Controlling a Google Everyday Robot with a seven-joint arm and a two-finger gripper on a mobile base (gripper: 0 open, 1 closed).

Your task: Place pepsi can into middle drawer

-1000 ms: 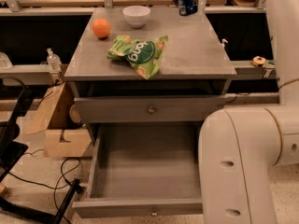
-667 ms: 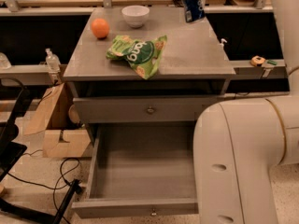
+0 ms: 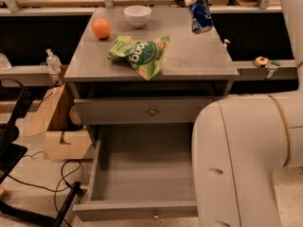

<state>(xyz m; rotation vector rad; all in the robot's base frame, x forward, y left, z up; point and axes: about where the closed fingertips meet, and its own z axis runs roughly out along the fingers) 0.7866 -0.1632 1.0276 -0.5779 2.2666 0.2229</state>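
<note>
The pepsi can (image 3: 201, 15) is dark blue with white marks and hangs tilted in the air over the back right of the cabinet top (image 3: 199, 56). My gripper (image 3: 198, 0) comes in from the top edge and is shut on the can's upper end. The middle drawer (image 3: 142, 171) is pulled open at the bottom; its grey box interior is bare, with a small knob (image 3: 155, 215) on its front. My arm's white body (image 3: 246, 160) hides the drawer's right part.
An orange (image 3: 101, 28), a white bowl (image 3: 137, 15) and a green chip bag (image 3: 139, 53) lie on the cabinet top. The drawer one tier higher (image 3: 152, 111) is closed. A cardboard box (image 3: 57, 126) and cables (image 3: 52, 183) are on the floor at left.
The can has been moved in the air over the back right of the cabinet top and now hangs tilted, nearer the front. My arm's body has shifted left across the view.
</note>
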